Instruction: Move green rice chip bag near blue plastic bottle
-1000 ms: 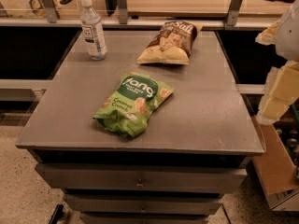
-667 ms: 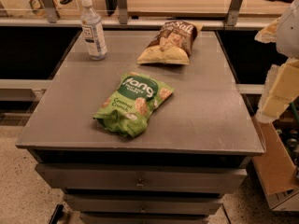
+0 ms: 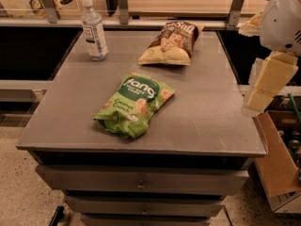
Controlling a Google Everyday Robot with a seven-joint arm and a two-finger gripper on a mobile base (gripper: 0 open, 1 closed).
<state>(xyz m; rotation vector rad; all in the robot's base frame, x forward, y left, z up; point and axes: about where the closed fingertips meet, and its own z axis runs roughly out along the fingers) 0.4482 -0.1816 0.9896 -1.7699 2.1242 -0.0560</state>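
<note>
The green rice chip bag [image 3: 134, 105] lies flat near the middle of the grey table top [image 3: 207, 107], slightly towards the front. The blue plastic bottle [image 3: 93, 30] stands upright at the table's far left corner, well apart from the bag. My gripper [image 3: 257, 97] hangs at the right edge of the view, above the table's right side and well to the right of the green bag. It holds nothing that I can see.
A brown-and-yellow chip bag [image 3: 170, 44] lies at the far middle of the table, right of the bottle. A metal rail [image 3: 155, 22] runs behind the table. An open cardboard box [image 3: 280, 159] stands on the floor to the right. Drawers [image 3: 141, 182] sit under the table top.
My gripper has shifted slightly left and up, towards the table's right side. The bags and the bottle have not moved.
</note>
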